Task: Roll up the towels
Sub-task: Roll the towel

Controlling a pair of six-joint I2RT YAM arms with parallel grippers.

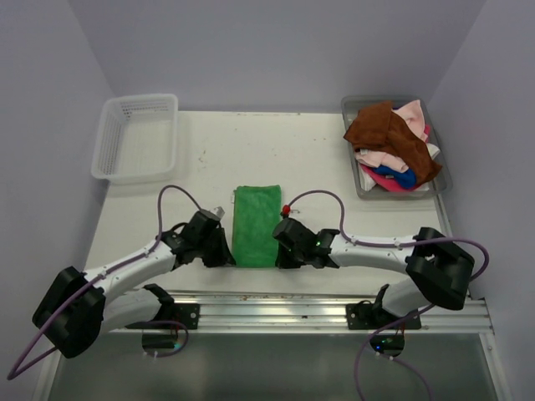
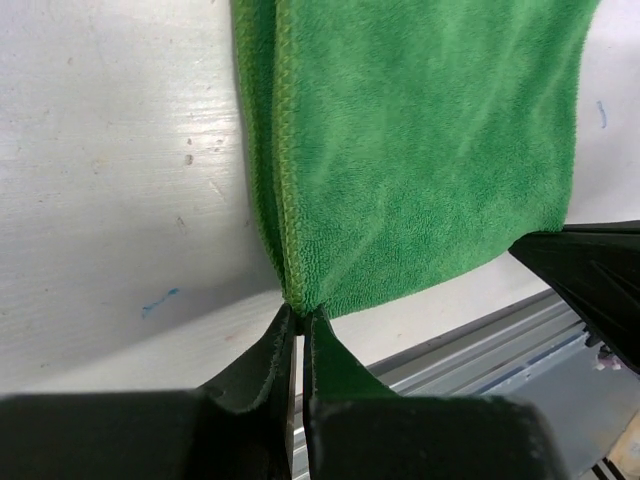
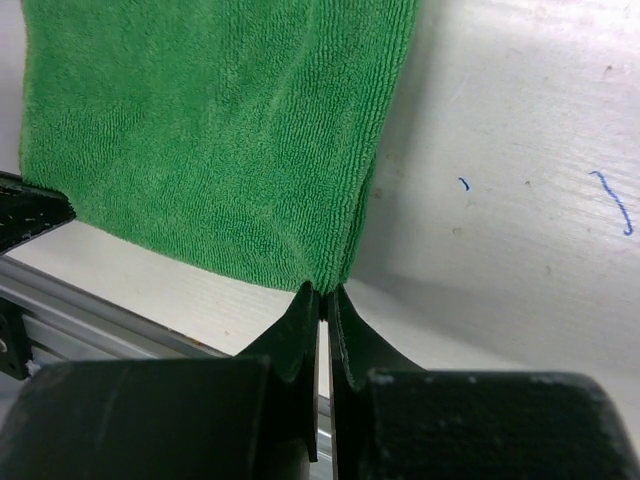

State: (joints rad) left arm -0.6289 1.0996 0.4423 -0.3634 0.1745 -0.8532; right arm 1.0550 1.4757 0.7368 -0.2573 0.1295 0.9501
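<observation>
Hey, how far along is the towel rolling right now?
Done: one green towel lies flat, apart from the rest. In hand: the left claw and right claw are shut on its near corners; no roll started yet. Left: rolling it, then the towel pile in the tray.

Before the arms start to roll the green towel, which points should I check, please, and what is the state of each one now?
1. Grip of left fingers on near left corner of bright green terry-cloth towel: ok.
2. Grip of right fingers on near right corner: ok.
3. Towel flat, nothing on it: ok.
4. Both layers caught in each grip: cannot tell.
5. Bare white table beyond towel's far edge: ok.
6. Pile of other towels in clear grey plastic tray: ok.
</observation>
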